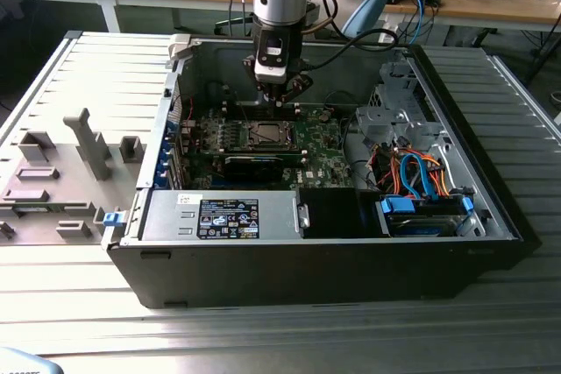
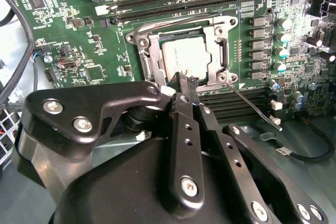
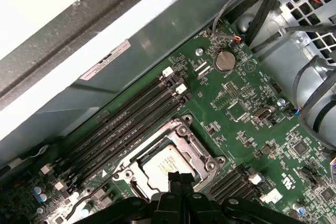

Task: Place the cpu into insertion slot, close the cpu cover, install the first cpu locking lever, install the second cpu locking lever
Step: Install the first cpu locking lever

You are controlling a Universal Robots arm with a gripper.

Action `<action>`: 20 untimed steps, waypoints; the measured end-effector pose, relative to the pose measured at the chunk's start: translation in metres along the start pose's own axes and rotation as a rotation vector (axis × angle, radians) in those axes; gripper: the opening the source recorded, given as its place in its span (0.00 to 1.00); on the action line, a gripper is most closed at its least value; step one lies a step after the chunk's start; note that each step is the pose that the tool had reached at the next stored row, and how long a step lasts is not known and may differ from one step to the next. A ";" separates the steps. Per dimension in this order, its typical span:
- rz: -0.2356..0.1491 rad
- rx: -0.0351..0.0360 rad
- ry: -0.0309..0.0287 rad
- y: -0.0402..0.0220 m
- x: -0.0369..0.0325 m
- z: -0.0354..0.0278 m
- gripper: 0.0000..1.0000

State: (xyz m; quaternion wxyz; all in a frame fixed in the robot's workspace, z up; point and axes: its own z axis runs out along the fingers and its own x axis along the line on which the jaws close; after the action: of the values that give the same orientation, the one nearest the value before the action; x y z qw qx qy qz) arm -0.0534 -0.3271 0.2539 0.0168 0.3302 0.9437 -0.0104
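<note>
The cpu (image 2: 185, 56) lies flat in the insertion slot (image 2: 148, 56) of the green motherboard (image 2: 79, 30), its silver top showing through the window of the cpu cover (image 2: 220, 51), which lies down over it. A thin wire locking lever (image 2: 254, 108) sticks out slantwise from the socket's corner, unlatched. My gripper (image 2: 181, 83) hovers just above the socket's edge, black fingers pressed together and shut, holding nothing. In the first wrist view the fingertips (image 3: 175, 178) overlap the cpu (image 3: 163, 163). In the exterior view the gripper (image 1: 279, 101) hangs over the socket (image 1: 266, 135).
The motherboard sits deep inside an open computer case (image 1: 289, 256). Black memory slots (image 3: 131, 121) run beside the socket. A drive cage with orange and blue cables (image 1: 421, 177) fills the exterior view's right. Grey plastic fixtures (image 1: 61, 172) stand outside the case on the left.
</note>
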 end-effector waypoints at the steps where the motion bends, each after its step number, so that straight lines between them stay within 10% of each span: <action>1: -0.002 -0.0001 -0.0001 0.0000 0.0000 0.0000 0.11; 20: -0.032 -0.0013 -0.0003 0.0000 0.0000 0.0000 0.11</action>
State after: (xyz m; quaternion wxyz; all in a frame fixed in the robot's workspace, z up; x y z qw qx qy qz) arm -0.0534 -0.3271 0.2539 0.0170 0.3149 0.9489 -0.0101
